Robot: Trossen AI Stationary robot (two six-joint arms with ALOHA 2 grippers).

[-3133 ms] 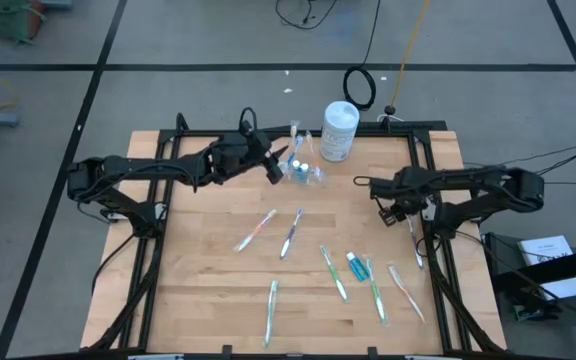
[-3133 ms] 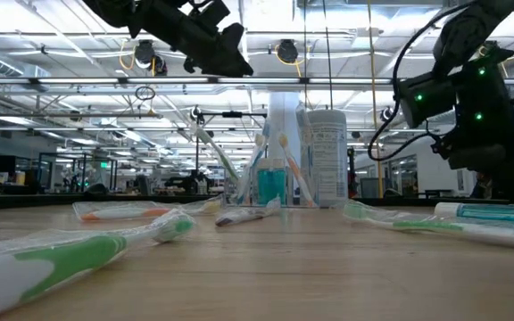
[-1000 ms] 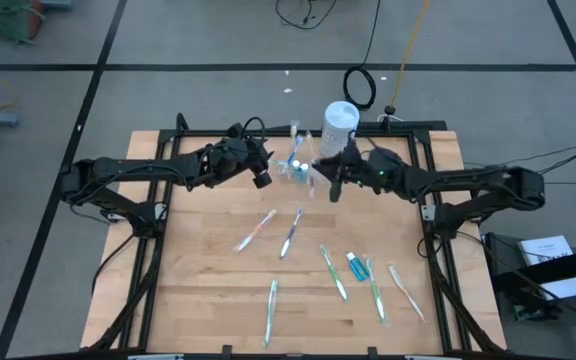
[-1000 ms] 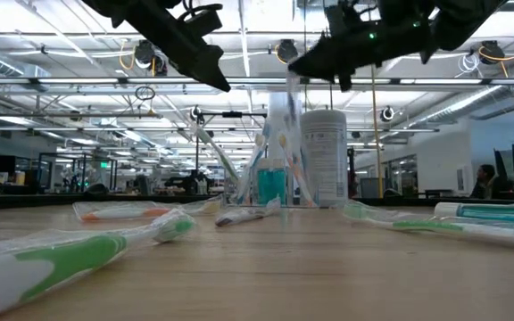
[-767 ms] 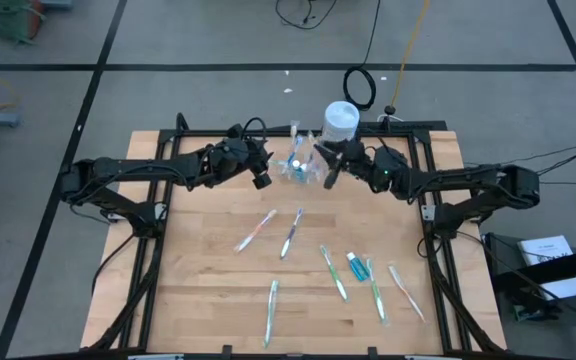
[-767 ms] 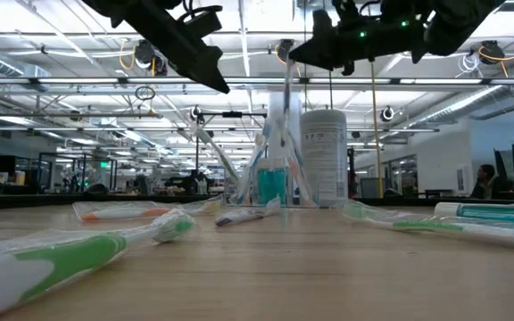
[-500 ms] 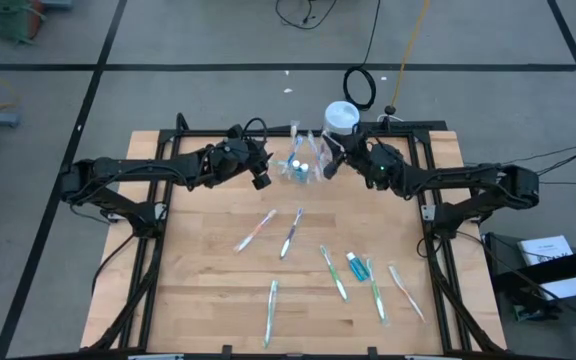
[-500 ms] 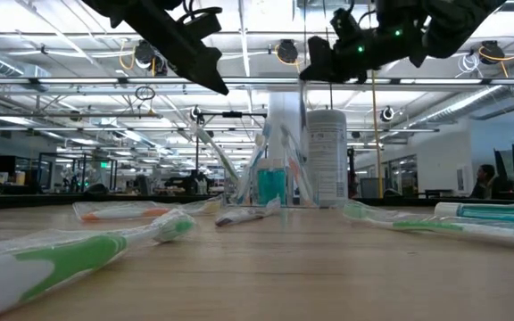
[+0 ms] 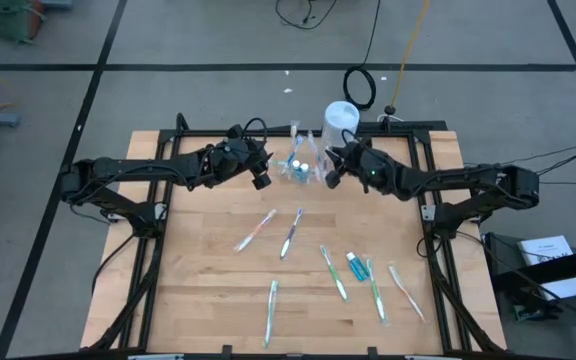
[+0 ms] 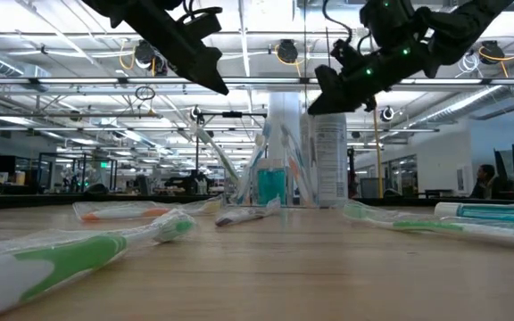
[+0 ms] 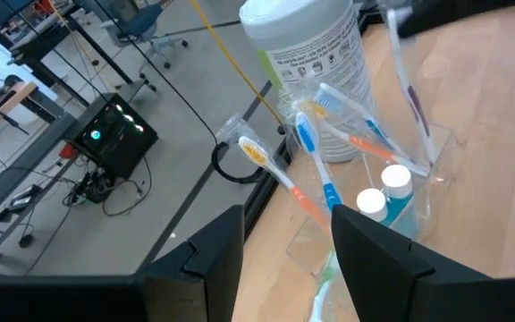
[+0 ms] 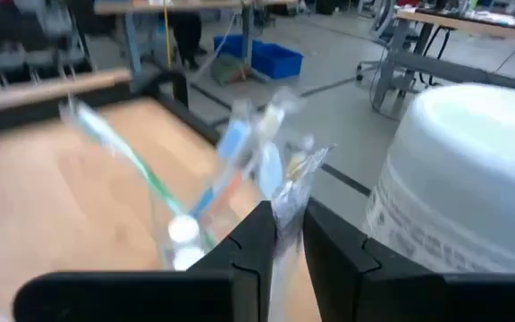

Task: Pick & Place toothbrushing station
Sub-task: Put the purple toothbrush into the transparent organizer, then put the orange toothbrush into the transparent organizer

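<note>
The left gripper (image 9: 260, 176) hovers at the table's (image 9: 198, 300) far side, just left of the cup (image 9: 303, 168), its fingers (image 11: 206, 259) apart and holding nothing. The cup stands near the far edge and already has several toothbrushes (image 11: 316, 156) and blue tubes (image 11: 392, 192) in it, with the white canister (image 9: 341, 117) just behind it to the right. The right gripper (image 9: 330, 168) sits at the cup's right rim; in the right wrist view its fingers (image 12: 256, 237) are pinched together on a wrapped toothbrush (image 12: 286, 192) that stands in the cup, so the step in hand looks like letting this brush go. The next move calls for parting the fingers and backing away without knocking the light cup or the canister, then going back for another. More brushes lie loose on the near half of the table: two (image 9: 273, 228) in the middle, one (image 9: 271, 308) toward the near edge, and a cluster (image 9: 368, 285) with a tube (image 9: 354, 266) at near right. About three seconds ago the right arm was well off to the right of the table, far from the cup; it has since swung in over the canister and come up to the cup's rim. The left gripper has drawn back slightly from the cup and then held still.
</note>
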